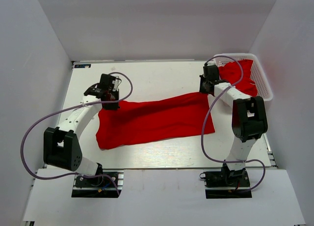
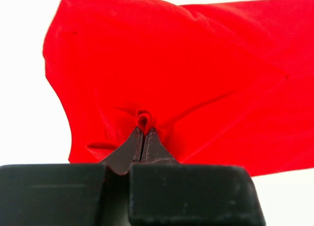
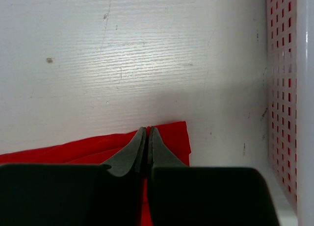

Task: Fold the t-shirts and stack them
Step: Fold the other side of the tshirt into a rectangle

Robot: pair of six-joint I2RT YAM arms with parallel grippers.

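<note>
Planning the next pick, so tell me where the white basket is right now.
In the top view the basket sits at the far right corner of the table, just right of the right gripper pinching the spread shirt, with red cloth inside it.

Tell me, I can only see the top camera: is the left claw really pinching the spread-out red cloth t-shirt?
Observer: Yes. In its wrist camera the left gripper is shut on a small pucker of the red cloth t-shirt.
Operator: And the other claw?
Observer: The right gripper is shut on the shirt's edge, beside a corner.
Operator: Is that corner touching the basket?
Observer: No. Bare white table shows between it and the white plastic lattice basket.
</note>
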